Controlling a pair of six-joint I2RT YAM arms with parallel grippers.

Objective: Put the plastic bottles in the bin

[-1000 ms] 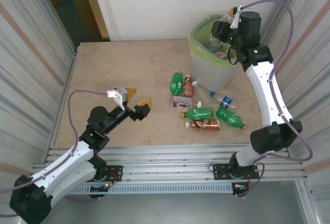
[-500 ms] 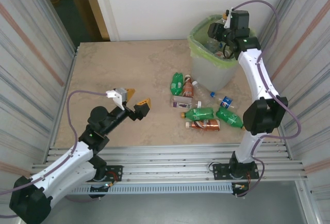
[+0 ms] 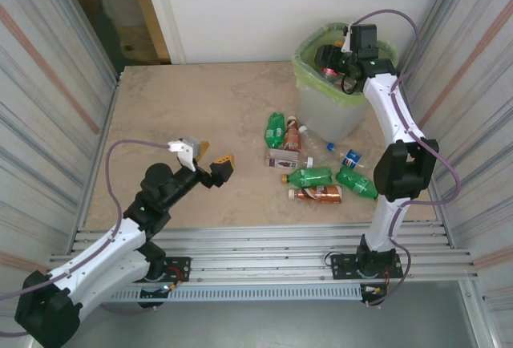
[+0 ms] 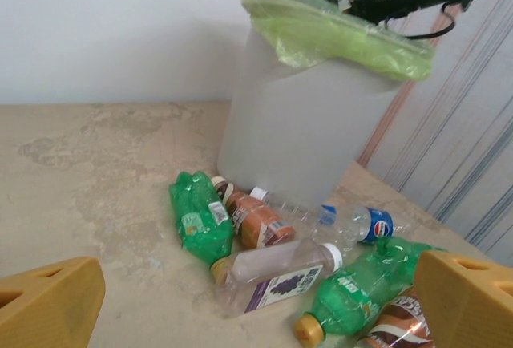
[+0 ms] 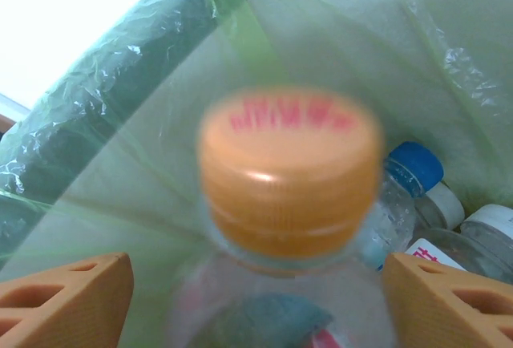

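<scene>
Left arm: low over the near left part of the surface, elbow bent, forearm reaching toward the middle.
Left claw (image 3: 213, 154): spread wide, nothing between its orange fingers (image 4: 48, 300), raised off the surface, aimed at the bottle heap and the bin.
Right arm: reared tall from the near right edge, folded over at the top, wrist dipped above the bin's mouth.
Right claw (image 3: 327, 58): over the bin opening, jaws parted around an orange-capped bottle (image 5: 288, 171). Clear gap beside the finger at the left of the wrist view; contact at the other finger impossible to tell.
Orange-capped bottle: clear body, blurred, long axis across the line of the fingers, cap end up, body going down between the fingers.
Bin (image 3: 321, 111): far right corner of the surface, tall, translucent grey-white, light green bag (image 4: 337, 31) folded over the rim.
Inside the bin: blue-capped bottle (image 5: 410, 170) and white-capped bottles (image 5: 442, 197), all clear.
Heap: eight bottles lying flat between the bin and the near edge, right of the middle.
Nearest the bin: crumpled green bottle (image 3: 275, 129) and brown bottle (image 3: 292, 135) side by side, long axes far-to-near; white-capped clear bottle and blue-labelled clear bottle (image 3: 341, 154) slanting toward the right edge.
Middle: purple-labelled clear bottle (image 3: 282, 158), long axis left-to-right.
Near side: yellow-capped green bottle (image 3: 309, 177), cap leftward; second brown bottle (image 3: 319, 195) parallel, just nearer; slanted green bottle (image 3: 357, 184) to their right.
</scene>
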